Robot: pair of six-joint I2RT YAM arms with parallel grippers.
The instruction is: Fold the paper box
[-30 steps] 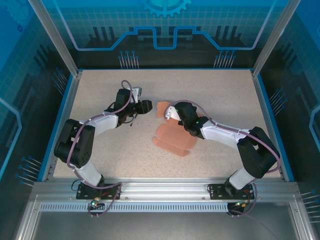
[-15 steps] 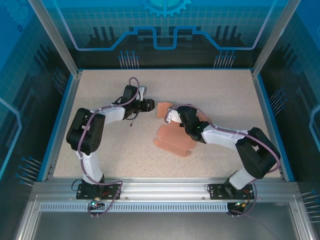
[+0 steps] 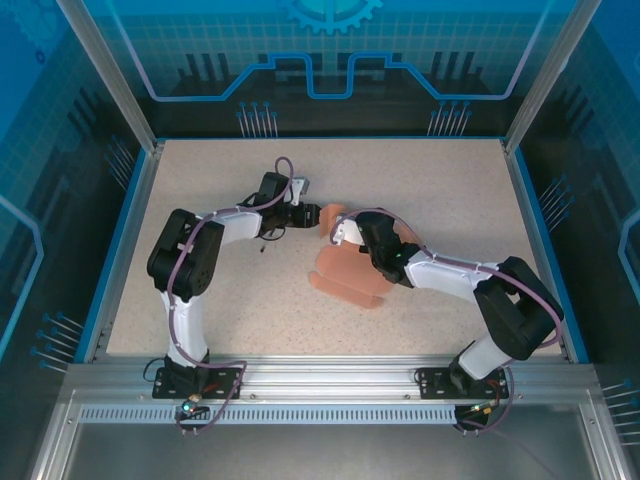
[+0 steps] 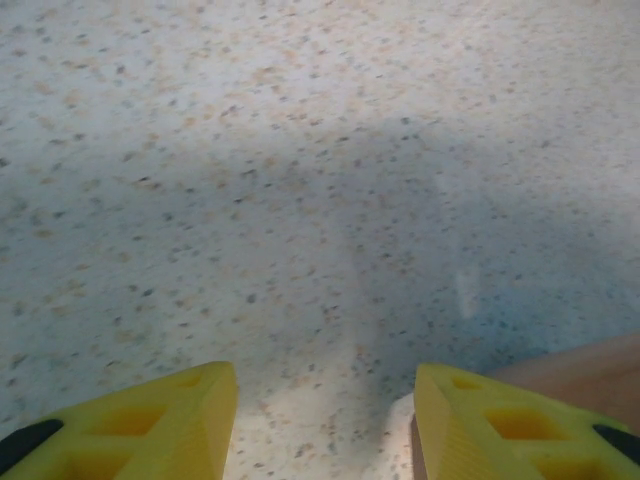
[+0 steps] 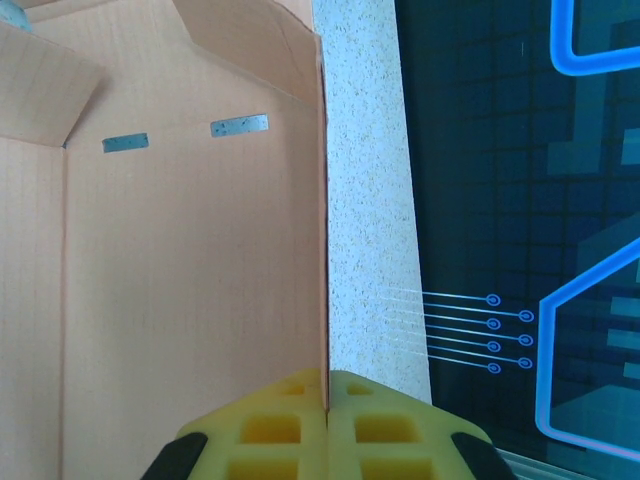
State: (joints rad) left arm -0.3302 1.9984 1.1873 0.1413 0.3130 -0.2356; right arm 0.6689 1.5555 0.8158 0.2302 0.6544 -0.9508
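The paper box (image 3: 345, 278) is a salmon-pink card cut-out lying partly unfolded at mid-table, with one flap (image 3: 330, 214) raised at its far end. My right gripper (image 3: 350, 230) is shut on the edge of a standing card panel (image 5: 180, 260); in the right wrist view the yellow fingers (image 5: 290, 425) pinch that thin edge, and two small slots show near the panel's top. My left gripper (image 3: 311, 215) is low over the table just left of the raised flap. It is open, with bare table between its yellow fingers (image 4: 150, 430) and a pink card edge (image 4: 590, 365) beside the right one.
The speckled tabletop (image 3: 440, 190) is bounded by a blue rim and metal posts, with dark blue panels behind. The left arm's elbow (image 3: 185, 255) stands at the left, and the right arm's elbow (image 3: 515, 310) at the right.
My left gripper has moved slightly right and down toward the raised flap, its jaws narrowing slightly. The right gripper has kept its hold and barely shifted.
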